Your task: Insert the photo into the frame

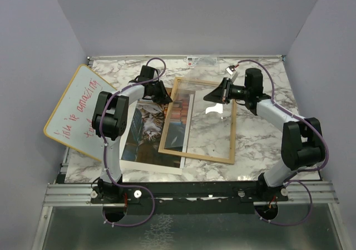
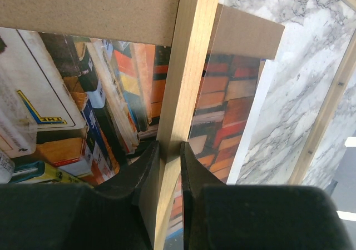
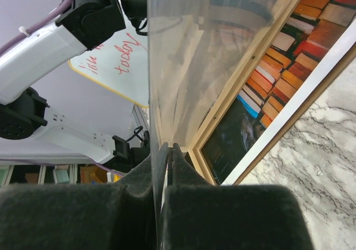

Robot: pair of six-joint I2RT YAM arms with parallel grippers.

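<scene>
The left pincer pinches the frame by its wooden side. The right pincer pinches the clear pane by its edge. The photo lies partly under the frame on the bench.

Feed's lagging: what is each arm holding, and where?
Left fingers clamp the frame by its wooden rail; right fingers pinch the clear pane by its edge.

Marble-look table w/ the photo lying flat on the left half. The frame sits partly over the photo's right side, the rest over bare marble. A brown board pokes out past the photo's far edge, and the whiteboard hangs off the table's left edge.
</scene>
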